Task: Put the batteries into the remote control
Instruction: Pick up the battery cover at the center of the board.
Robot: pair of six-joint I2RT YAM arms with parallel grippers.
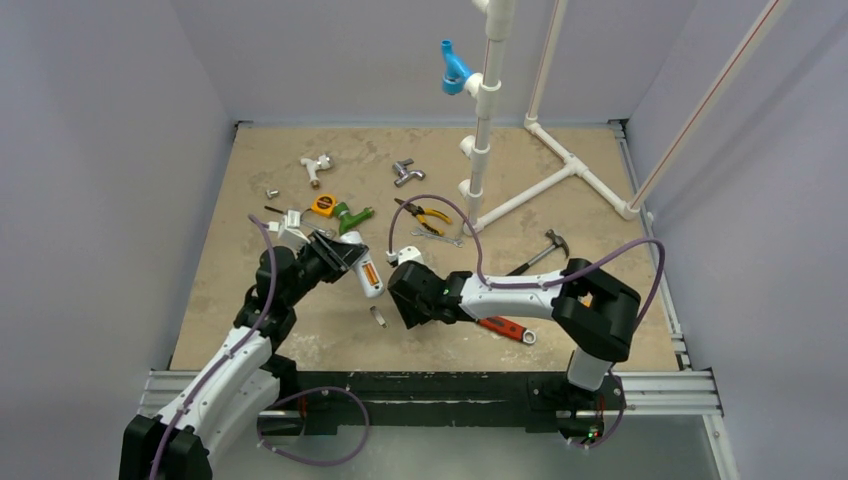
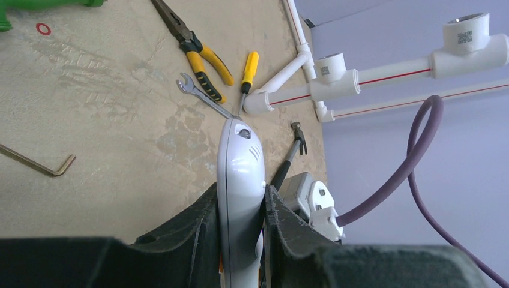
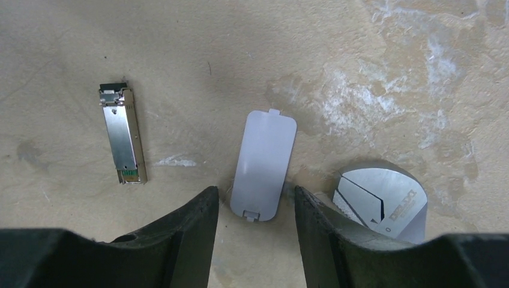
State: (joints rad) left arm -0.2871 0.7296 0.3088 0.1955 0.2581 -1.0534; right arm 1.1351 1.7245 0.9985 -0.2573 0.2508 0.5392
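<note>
Beige tabletop (image 1: 230,300) is lying bare along its left side and near edge, while loose tools are crowding the upper centre of the top view. The left gripper (image 1: 338,256) is clamping the remote control (image 1: 366,270) by its long sides, off the table. In the top view its long axis is running from upper left to lower right, with the free end pointing toward the near edge. An orange battery (image 1: 369,273) is showing in its upward face; the count cannot be told. In the left wrist view its rounded end is pointing up-frame toward the spanner (image 2: 201,95).

The right gripper (image 3: 255,203) is standing with fingers (image 3: 189,234) apart, either side of the near end of the white cover piece (image 3: 265,159) lying flat. A silvery metal module (image 3: 123,142) is lying at left, apart from it, and a wrench head (image 3: 378,201) is sitting just beside the right finger.
</note>
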